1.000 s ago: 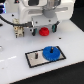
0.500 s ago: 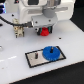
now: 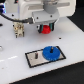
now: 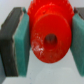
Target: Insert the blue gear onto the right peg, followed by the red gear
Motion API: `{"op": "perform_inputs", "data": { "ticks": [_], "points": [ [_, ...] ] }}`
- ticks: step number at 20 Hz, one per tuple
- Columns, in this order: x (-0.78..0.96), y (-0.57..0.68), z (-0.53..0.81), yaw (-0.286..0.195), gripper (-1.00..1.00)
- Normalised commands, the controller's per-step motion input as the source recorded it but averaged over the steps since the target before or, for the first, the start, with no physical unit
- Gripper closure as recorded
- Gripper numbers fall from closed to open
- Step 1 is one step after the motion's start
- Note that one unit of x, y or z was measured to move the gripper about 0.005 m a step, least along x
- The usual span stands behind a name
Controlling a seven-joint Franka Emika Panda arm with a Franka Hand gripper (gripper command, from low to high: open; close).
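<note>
We find the blue gear seated on the grey plate, apparently over the right peg, while the tool, closed on the red gear, hangs above the worktop, leaving the second insertion outstanding.

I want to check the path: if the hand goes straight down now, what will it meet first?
Probably the bare white table. The hand, shut on the red gear, seems beyond the plate carrying the blue gear, though depth is unclear.
</note>
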Motion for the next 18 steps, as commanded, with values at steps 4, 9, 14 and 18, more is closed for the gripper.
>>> {"op": "perform_inputs", "data": {
  "ticks": [4, 9, 14, 18],
  "points": [
    [0.44, -0.09, 0.44, 0.0, 1.0],
    [0.6, -0.1, 0.43, 0.0, 1.0],
    [0.69, -0.07, 0.38, 0.0, 1.0],
    [0.78, -0.07, 0.28, 0.0, 1.0]
  ]
}}
